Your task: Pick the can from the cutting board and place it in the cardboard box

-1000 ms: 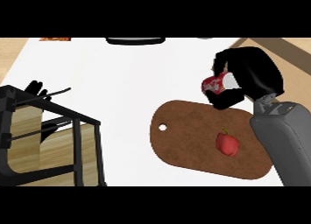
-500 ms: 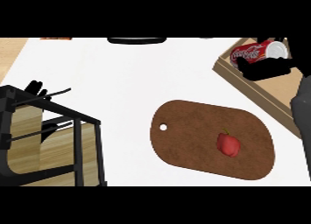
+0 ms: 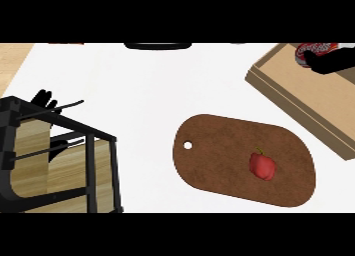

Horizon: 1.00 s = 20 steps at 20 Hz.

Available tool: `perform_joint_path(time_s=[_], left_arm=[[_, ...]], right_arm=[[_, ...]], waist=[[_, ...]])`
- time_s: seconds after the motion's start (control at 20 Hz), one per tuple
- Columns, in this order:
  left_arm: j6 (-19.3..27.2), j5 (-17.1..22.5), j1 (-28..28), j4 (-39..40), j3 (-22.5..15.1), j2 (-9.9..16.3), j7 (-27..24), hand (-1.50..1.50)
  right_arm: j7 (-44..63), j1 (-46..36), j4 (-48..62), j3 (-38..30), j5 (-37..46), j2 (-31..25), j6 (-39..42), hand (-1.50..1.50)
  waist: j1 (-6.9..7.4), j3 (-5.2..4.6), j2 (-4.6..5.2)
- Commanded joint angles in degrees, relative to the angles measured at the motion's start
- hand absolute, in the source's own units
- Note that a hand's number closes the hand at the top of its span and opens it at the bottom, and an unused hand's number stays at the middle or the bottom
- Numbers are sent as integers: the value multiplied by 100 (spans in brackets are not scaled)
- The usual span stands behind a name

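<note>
Under right hand: can held in curled fingers, over box far corner. Board well below-left of hand, only red pepper on it. Risk: letting go near wall, can tips onto rim, rolls outside. Left hand open, resting far left.

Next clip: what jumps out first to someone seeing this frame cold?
The brown cutting board at centre-right, bearing only a red pepper. At upper right, the right hand holds the red can over the cardboard box. At left, the left hand shows behind a black frame.
</note>
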Motion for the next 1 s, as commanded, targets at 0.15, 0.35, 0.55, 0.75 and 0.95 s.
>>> perform_joint_path(time_s=[0.15, 0.35, 0.55, 0.75, 0.95], left_arm=[[-19, -69, 64, 441, 26, -163, -117, 0], [111, 17, -112, 351, 162, -176, 114, 0], [-221, -53, 105, 507, 169, -65, -273, 0], [24, -99, -53, 504, 137, -222, -90, 0], [-41, -95, -209, 691, 182, -211, -200, 0]], right_arm=[[-1078, -392, 1595, -296, 63, -212, -849, 150], [-1515, -525, 2457, -409, 80, -195, -1260, 150], [-1943, -535, 3337, -452, 100, -12, -1716, 150], [-1987, -605, 3800, -610, -158, -186, -996, 150], [-1642, -542, 4621, -738, -20, 12, -1396, -150]], waist=[[30, -52, 37], [50, -50, 43], [106, -50, 69], [36, -52, 46], [65, -51, 76]])
